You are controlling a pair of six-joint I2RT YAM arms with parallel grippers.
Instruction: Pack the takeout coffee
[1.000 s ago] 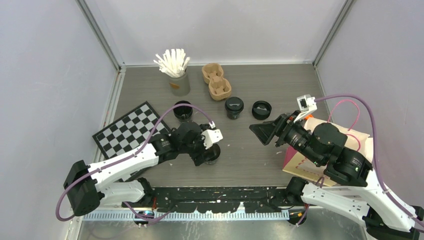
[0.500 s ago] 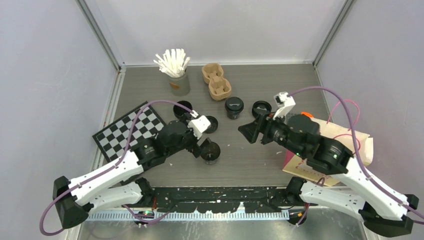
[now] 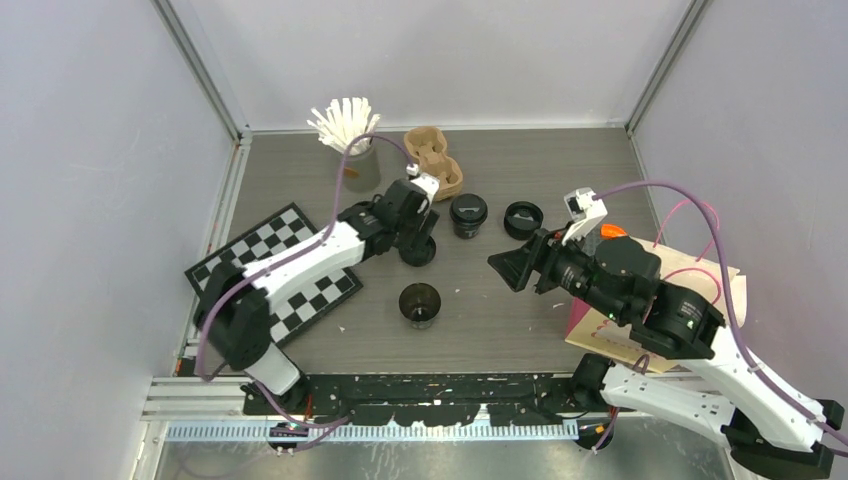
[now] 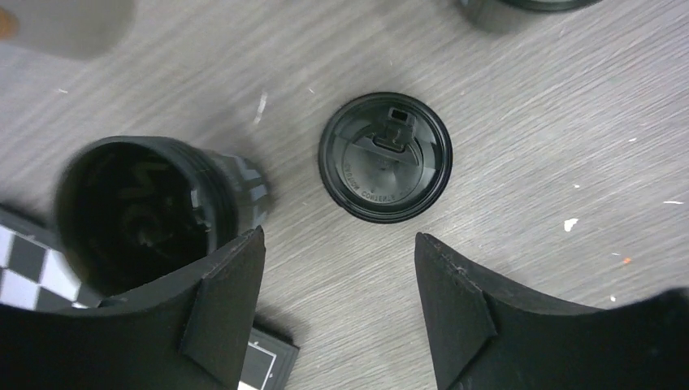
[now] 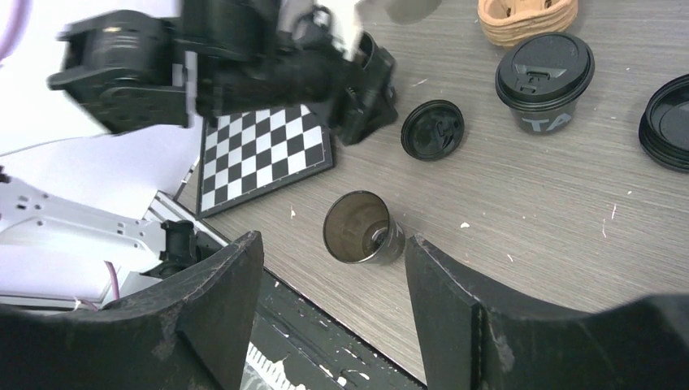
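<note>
The left arm (image 3: 300, 262) extends forward, its left gripper (image 4: 340, 244) pointing down with jaws spread wide. The right gripper (image 5: 333, 240) hangs raised, jaws likewise parted.

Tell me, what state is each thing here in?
Lidded cup: upright, lid on.
Near open cup: upright, no lid.
Far open cup: no lid.
Loose lid: lying flat, ungripped.
Left end effector: open, empty.
Right end effector: open, empty.

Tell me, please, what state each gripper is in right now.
Left gripper: open, empty, near a loose black lid.
Right gripper: open, empty.
</note>
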